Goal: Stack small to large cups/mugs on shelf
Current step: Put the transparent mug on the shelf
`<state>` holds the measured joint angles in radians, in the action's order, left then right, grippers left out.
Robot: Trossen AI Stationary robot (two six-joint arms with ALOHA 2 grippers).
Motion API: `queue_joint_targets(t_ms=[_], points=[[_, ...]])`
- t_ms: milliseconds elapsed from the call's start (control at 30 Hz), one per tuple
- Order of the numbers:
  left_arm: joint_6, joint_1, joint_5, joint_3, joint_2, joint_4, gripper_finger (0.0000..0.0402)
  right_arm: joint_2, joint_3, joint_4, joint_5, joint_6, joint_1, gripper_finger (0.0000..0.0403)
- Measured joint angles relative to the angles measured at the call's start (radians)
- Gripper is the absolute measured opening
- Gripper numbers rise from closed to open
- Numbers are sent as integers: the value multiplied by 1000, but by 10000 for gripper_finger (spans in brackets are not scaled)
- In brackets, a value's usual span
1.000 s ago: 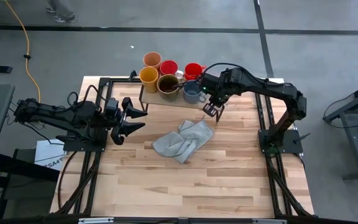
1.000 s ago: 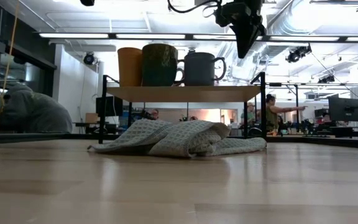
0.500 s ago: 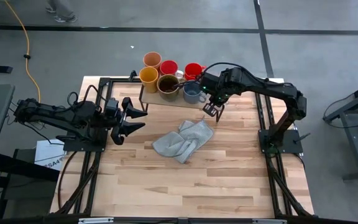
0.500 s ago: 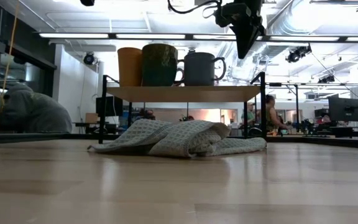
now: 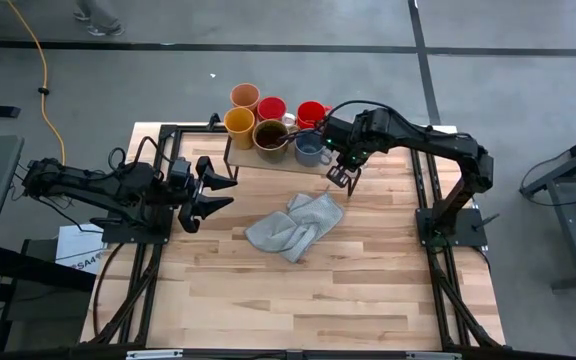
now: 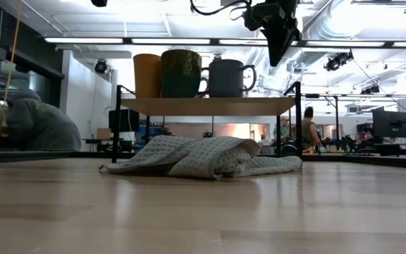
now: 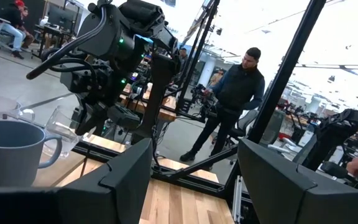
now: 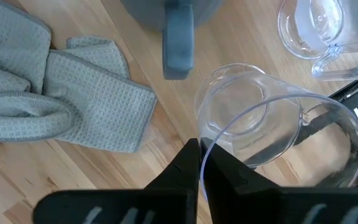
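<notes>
The right gripper (image 8: 201, 163) is pinching the thin rim of a clear glass cup (image 8: 278, 140), fingers closed on its wall, and has it on or just over the right end of the shelf (image 5: 313, 167), beside the grey-blue mug (image 5: 310, 150); the glass is probably light, rigid, slick and breakable, so the rim grip is looking marginal; its axis seems tilted rather than upright, mouth toward the wrist; the left gripper (image 5: 214, 188) is waiting open at the table's left.
</notes>
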<state>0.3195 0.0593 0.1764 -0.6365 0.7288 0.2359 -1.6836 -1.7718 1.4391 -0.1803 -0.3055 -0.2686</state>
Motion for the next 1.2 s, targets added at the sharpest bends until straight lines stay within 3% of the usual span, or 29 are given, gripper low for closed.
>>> queue_joint_targets(t_ms=[400,833,1200], points=[[0,0,0,0,0,0,225,0,0,-4,0,0,0,53],[0,0,0,0,0,0,225,0,0,-60,-78,0,-1,56],[0,0,0,0,0,-2,225,68,0,-137,-101,151,31,56]])
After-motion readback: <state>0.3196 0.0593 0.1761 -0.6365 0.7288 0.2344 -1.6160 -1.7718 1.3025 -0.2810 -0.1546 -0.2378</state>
